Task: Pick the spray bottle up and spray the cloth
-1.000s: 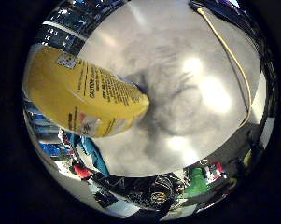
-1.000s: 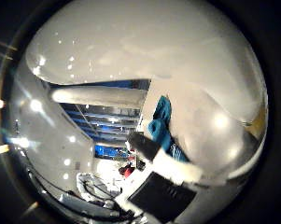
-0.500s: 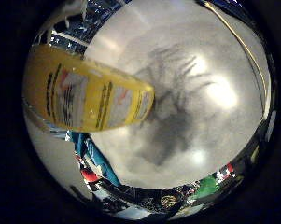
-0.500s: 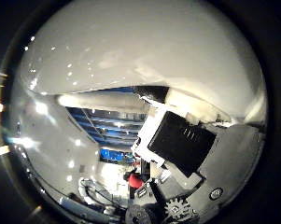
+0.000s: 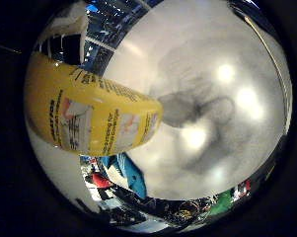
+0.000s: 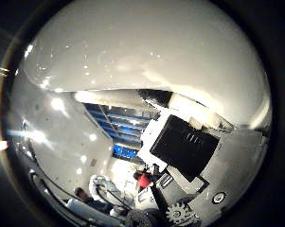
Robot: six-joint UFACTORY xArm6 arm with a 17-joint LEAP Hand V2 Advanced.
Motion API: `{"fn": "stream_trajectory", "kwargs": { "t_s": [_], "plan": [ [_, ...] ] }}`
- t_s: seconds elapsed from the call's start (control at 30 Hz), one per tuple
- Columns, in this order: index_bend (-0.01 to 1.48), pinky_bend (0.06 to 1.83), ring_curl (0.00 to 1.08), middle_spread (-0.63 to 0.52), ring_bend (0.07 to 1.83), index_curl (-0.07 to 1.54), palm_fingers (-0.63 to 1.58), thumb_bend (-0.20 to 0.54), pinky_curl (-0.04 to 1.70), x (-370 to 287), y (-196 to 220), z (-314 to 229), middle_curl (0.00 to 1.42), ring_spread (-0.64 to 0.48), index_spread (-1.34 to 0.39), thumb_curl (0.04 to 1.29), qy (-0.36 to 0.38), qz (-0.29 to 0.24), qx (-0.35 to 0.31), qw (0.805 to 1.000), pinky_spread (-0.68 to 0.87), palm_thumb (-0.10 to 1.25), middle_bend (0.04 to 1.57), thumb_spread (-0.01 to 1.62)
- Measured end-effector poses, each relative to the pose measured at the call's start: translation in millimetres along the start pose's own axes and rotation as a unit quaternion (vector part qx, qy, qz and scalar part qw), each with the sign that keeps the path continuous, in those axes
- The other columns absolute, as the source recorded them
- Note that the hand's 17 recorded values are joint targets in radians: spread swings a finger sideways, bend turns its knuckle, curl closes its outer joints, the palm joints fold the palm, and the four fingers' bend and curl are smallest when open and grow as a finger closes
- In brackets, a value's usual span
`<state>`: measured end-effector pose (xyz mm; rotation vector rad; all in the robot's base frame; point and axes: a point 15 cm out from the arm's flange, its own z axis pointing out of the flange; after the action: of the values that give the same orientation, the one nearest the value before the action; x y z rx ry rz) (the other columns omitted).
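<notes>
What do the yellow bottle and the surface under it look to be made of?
The spray bottle looks like glossy yellow plastic with a printed label wrapped around its rounded body. The table looks like a smooth, pale, semi-gloss top: it shows bright lamp reflections and soft shadows.

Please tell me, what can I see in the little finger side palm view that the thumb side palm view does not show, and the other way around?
Only the little finger side view shows the yellow spray bottle, close to the palm, above a pale glossy table with a dark shadow on it, and something teal past the bottle. Only the thumb side view shows the robot hand, with its black and white parts and a small gear. Both views share a background of large windows and a cluttered room. Neither view shows clearly whether the fingers close on the bottle.
</notes>
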<state>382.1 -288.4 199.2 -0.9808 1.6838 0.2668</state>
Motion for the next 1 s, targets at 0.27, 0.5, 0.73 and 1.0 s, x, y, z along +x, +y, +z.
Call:
{"fn": "stream_trajectory", "kwargs": {
  "t_s": [0.27, 0.5, 0.73, 1.0],
  "plan": [
    [1.16, 1.12, 0.79, -0.11, 1.39, 0.91, 1.08, -0.012, 1.33, -102, 11, 37, 0.75, -0.21, -0.23, 0.54, 0.010, -0.086, -0.104, 0.991, -0.16, 1.08, 1.42, 1.05],
    [1.16, 1.07, 0.81, -0.11, 1.38, 0.90, 1.09, -0.013, 1.45, -155, 37, 71, 0.73, -0.23, -0.23, 0.58, 0.075, -0.159, -0.219, 0.960, -0.16, 1.08, 1.42, 1.05],
    [1.16, 1.04, 0.82, -0.11, 1.37, 0.89, 1.10, -0.013, 1.51, -159, 44, 102, 0.72, -0.23, -0.23, 0.60, 0.216, -0.245, -0.296, 0.898, -0.16, 1.07, 1.43, 1.05],
    [1.16, 1.02, 0.83, -0.11, 1.36, 0.89, 1.10, -0.014, 1.56, -186, 34, 120, 0.72, -0.23, -0.22, 0.62, 0.323, -0.351, -0.309, 0.823, -0.16, 1.06, 1.43, 1.05]
  ]
}}
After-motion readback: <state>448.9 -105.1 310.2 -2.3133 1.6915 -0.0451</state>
